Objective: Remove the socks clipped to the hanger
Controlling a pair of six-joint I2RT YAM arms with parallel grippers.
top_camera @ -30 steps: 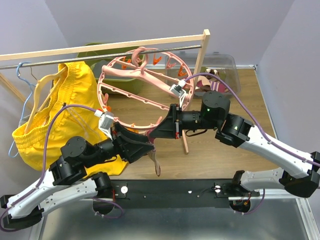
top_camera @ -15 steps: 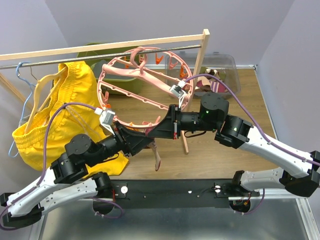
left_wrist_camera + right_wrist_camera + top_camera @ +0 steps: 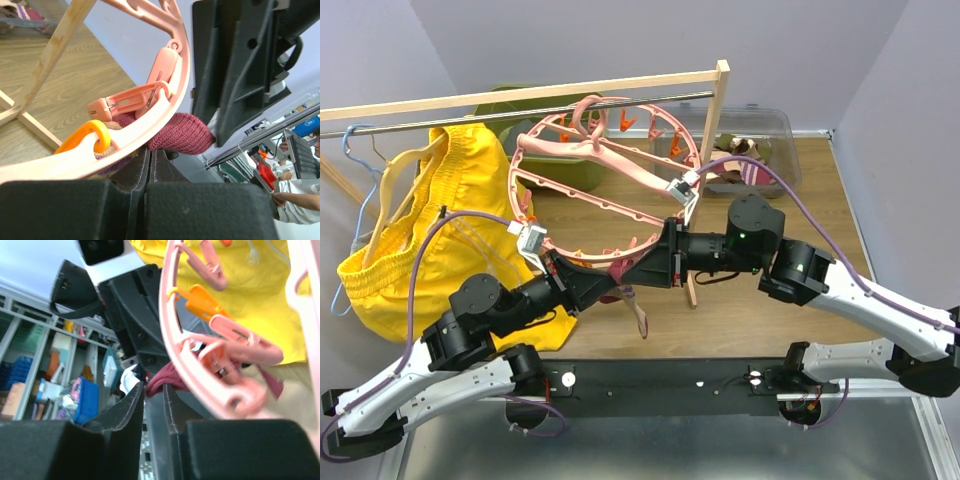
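Observation:
The pink round hanger (image 3: 560,148) hangs tilted from the rail, with orange clips (image 3: 628,123) along its far rim. One pinkish-beige sock (image 3: 638,315) with a maroon cuff dangles from its near rim. My left gripper (image 3: 613,285) is shut right under that rim. In the left wrist view its tips (image 3: 149,154) press against the maroon cuff at the ring (image 3: 150,122); no fabric shows between the fingers. My right gripper (image 3: 655,268) meets it from the right. Its jaws (image 3: 152,390) stand slightly open, with the maroon cuff (image 3: 162,380) at their tips.
Big yellow shorts (image 3: 430,220) hang at the left beside a light-blue wire hanger (image 3: 355,140). A wooden bar (image 3: 520,95) and its post (image 3: 705,180) carry the rail. A clear bin (image 3: 760,125) holding striped socks sits on the table at the back right.
My left gripper has closed at the near rim by the sock. My right gripper has opened a little. The hanger has swung slightly left.

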